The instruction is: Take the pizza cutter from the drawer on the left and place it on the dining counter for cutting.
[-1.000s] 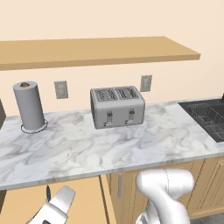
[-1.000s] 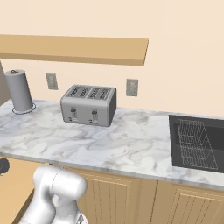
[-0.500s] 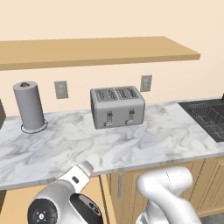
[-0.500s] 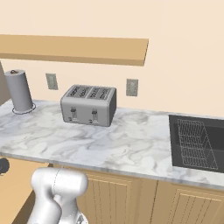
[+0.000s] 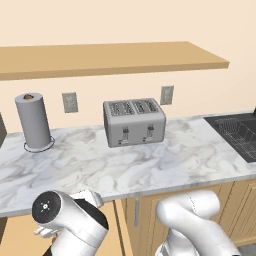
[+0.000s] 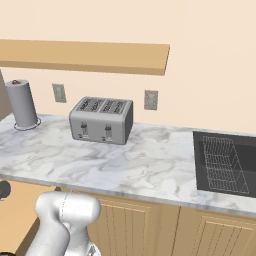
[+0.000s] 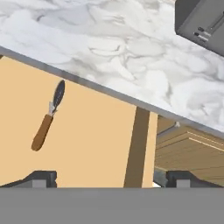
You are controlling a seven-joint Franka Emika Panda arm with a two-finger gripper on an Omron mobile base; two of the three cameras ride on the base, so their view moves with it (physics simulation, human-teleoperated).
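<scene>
Here, in the left base view, we see the robot's white arm (image 5: 75,225) bent low at the front edge of a marble counter (image 5: 150,170), in front of the light-wood cabinets. On that counter a silver four-slot toaster (image 5: 134,121) stands against the beige wall, with a grey paper-towel roll (image 5: 33,121) well to its left and a dark sink (image 5: 237,132) at the far right. A wooden shelf (image 5: 110,57) runs above.

In the right base view, we find the same toaster (image 6: 101,120) and paper-towel roll (image 6: 21,103), with the sink (image 6: 225,162) and its wire rack at the right.

In the hand view, we look down into the open drawer (image 7: 92,144), its plain tan floor just below the counter's edge. The pizza cutter (image 7: 47,118) lies there on its own, brown handle toward us, wheel toward the counter. The gripper (image 7: 111,178) hangs above with its jaws spread wide, gripping nothing.
</scene>
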